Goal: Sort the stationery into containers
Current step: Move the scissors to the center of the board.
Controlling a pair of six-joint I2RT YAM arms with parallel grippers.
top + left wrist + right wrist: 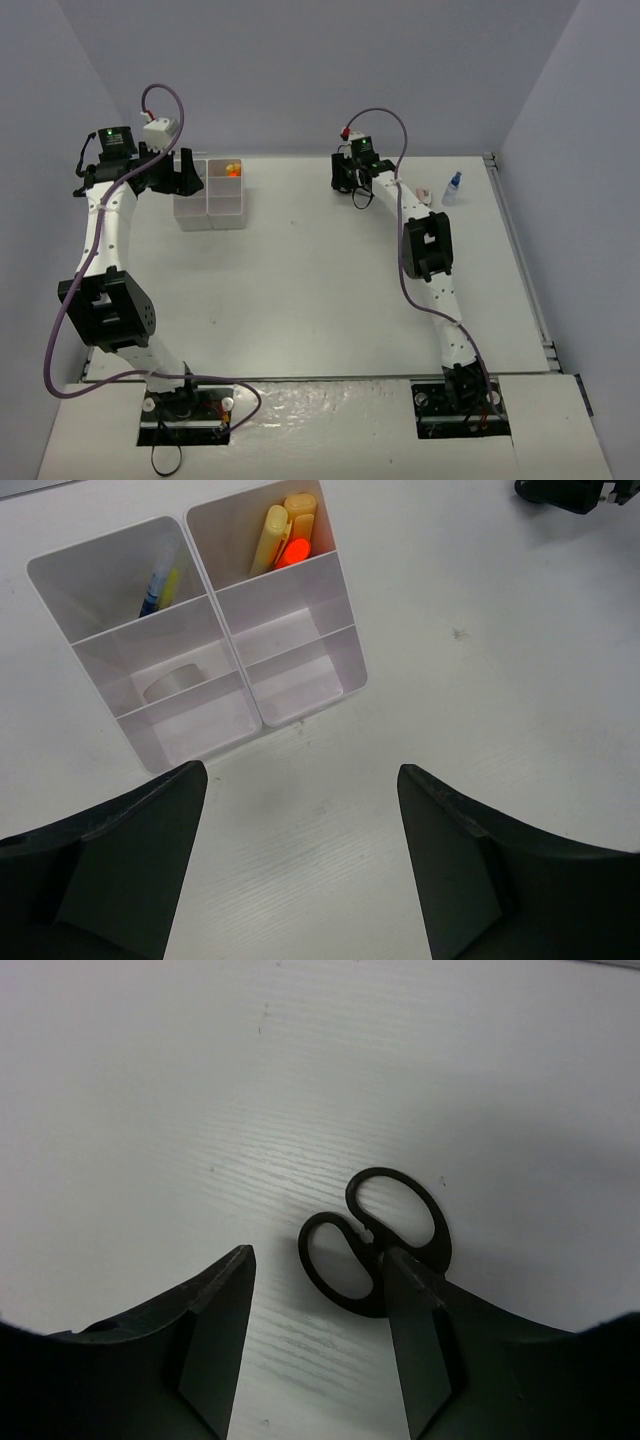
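1. Right gripper (pixel 315 1255): released, jaws apart and low over the white table (pixel 300 290). Nothing clamped.
2. Black-handled scissors (pixel 375 1240): lying flat on the table under the right gripper. Both finger loops show in the right wrist view. One loop sits in the gap between the jaws; the other is partly behind the right-hand finger. Bare table shows between the left-hand finger and the scissors. Blades hidden behind the finger.
3. Left gripper (pixel 300 780): spread wide, empty, hanging above the table just at the near side of the tray (pixel 295 645).
4. Tray: white, translucent, six compartments, set at the far left of the table.
5. Far-right compartment: a yellow stick (pixel 270 538) leaning beside an orange marker (pixel 293 552), the two touching. A second yellowish item behind them, kind unclear.
6. Far-left compartment: a thin yellowish pencil (pixel 170 585) beside a blue item (pixel 152 588), both propped against the wall.
7. Middle-left compartment: clear tape ring (pixel 172 683), seen through the translucent divider.
8. The other three compartments show only bare floor.
9. Far right of the table, seen from above: a pink piece (pixel 424 195) and a small blue-capped bottle (pixel 452 188), near each other. The bottle is upright. Both are to the right of the right gripper and well apart from the tray.
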